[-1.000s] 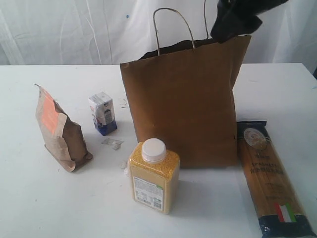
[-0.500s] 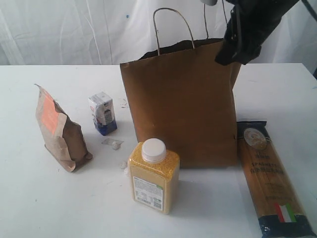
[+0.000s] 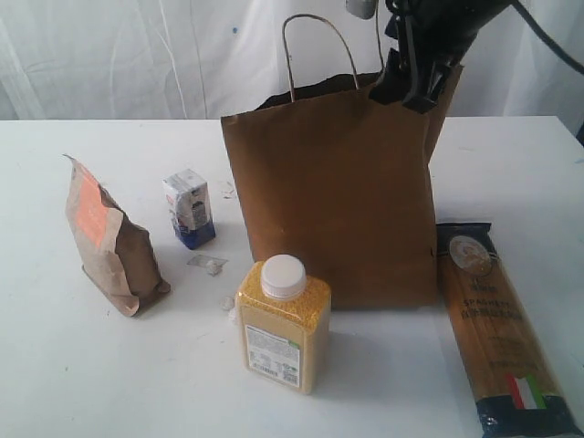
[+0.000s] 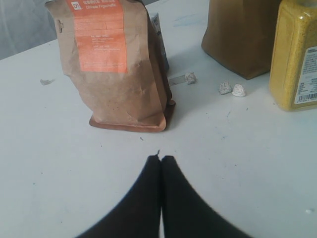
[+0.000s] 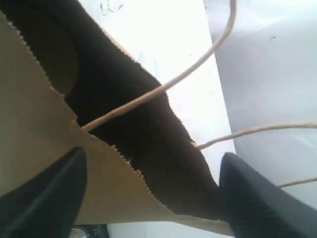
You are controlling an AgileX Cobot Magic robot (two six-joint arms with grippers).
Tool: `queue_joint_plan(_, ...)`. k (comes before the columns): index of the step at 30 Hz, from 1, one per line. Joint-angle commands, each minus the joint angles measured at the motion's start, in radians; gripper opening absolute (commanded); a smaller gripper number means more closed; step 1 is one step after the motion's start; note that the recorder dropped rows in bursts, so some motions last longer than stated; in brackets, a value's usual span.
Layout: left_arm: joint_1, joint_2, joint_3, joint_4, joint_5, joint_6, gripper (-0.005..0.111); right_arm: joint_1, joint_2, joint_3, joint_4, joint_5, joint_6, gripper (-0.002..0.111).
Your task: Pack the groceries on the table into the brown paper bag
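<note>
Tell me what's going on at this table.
A two-armed robot is packing groceries. The right gripper hangs open and empty over the top edge of the brown paper bag. The left gripper sits shut near the brown pouch. The pouch, carton, yellow-grain bottle and spaghetti packet are on the table, outside the bag.

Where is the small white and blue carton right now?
Exterior view: the carton stands left of centre, between the orange-labelled pouch and the brown paper bag.
</note>
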Motion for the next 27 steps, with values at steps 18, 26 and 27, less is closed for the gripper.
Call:
queue_joint_plan(18,0.004,-0.005,0.004,-0.005,0.0,-0.004,0.0,-0.007,0.047,0.003,0.057,0.225,-0.056,0.053)
queue_joint_plan(26,0.004,-0.005,0.004,-0.005,0.0,-0.004,0.0,-0.007,0.01,0.003,0.055,0.303,0.054,0.017)
queue_joint_plan(27,0.004,-0.005,0.004,-0.005,0.0,-0.004,0.0,-0.005,-0.001,0.003,0.051,0.303,0.093,0.013)
